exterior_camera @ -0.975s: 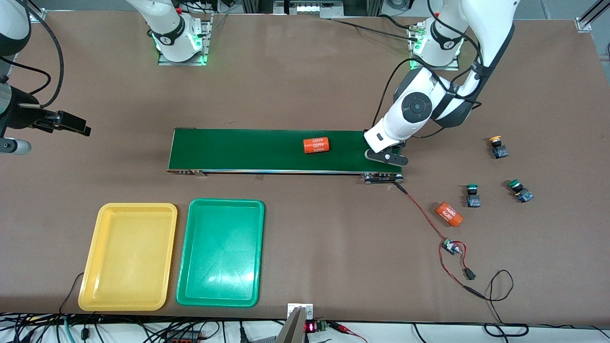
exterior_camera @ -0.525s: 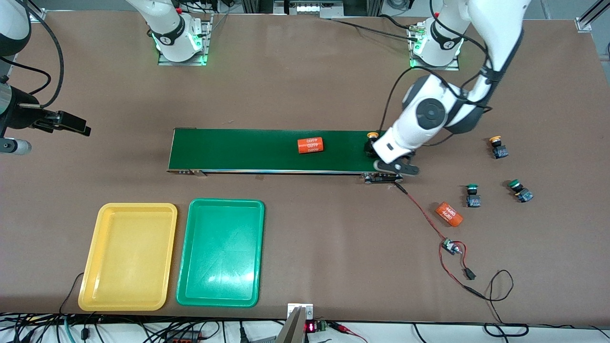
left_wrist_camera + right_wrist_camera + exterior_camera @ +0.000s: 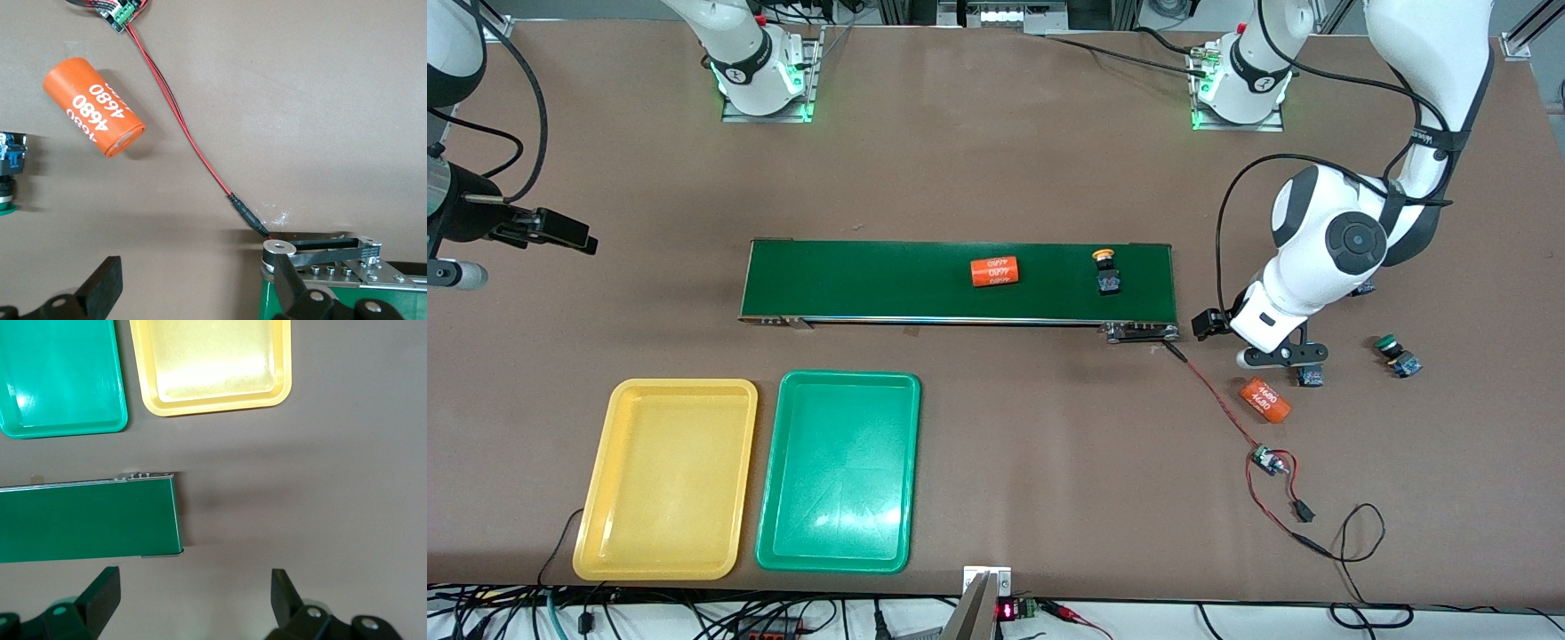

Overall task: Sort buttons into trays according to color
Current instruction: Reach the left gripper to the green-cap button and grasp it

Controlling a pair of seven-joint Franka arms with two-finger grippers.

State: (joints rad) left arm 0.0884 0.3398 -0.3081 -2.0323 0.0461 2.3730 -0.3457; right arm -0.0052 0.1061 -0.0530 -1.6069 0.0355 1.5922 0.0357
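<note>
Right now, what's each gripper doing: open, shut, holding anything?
Left gripper: open, empty, over the table by the conveyor belt's end, near a green-capped button.
Right gripper: open, empty, waiting over bare table.

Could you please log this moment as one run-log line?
left claw: open, over table beside green button | right claw: open, waiting | yellow button: on belt | trays: empty
</note>
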